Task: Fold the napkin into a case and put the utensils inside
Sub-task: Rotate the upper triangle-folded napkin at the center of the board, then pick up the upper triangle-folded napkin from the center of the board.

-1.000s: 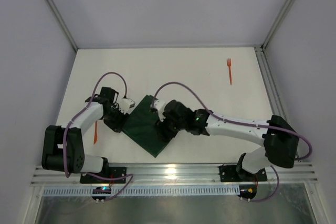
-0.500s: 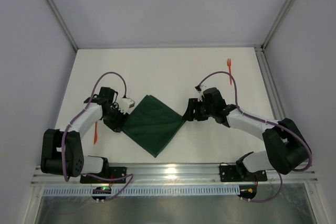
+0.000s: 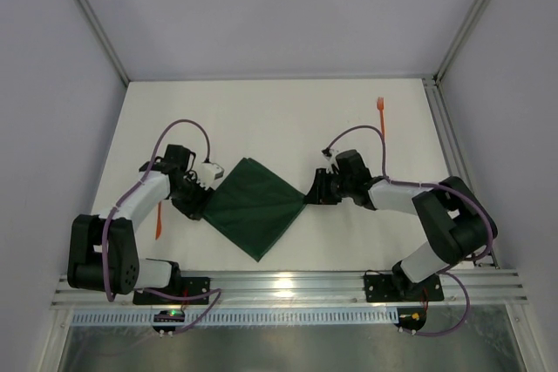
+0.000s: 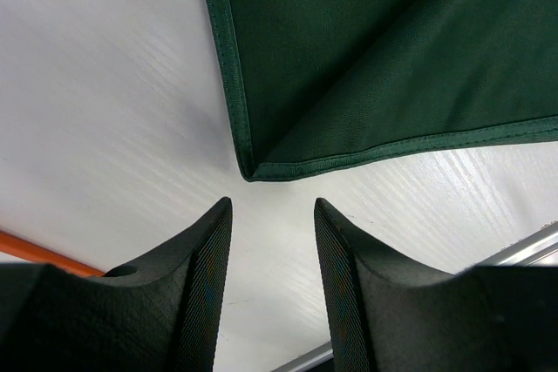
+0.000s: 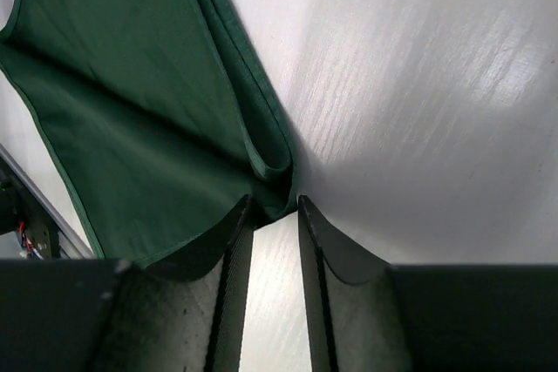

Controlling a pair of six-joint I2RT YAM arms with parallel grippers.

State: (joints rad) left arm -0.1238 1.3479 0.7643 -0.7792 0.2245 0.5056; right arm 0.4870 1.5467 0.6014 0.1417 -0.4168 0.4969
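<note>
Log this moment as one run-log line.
napkin: folded, flat on table | left gripper: open, off left corner | right gripper: narrow at right corner, grip unclear | fork: far right | other utensil: by left arm

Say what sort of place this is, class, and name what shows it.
Probably a robot lab test cell: a left arm and right arm bolted to a metal rail, a white table boxed in by plain grey walls. The napkin and fork look like props.
</note>
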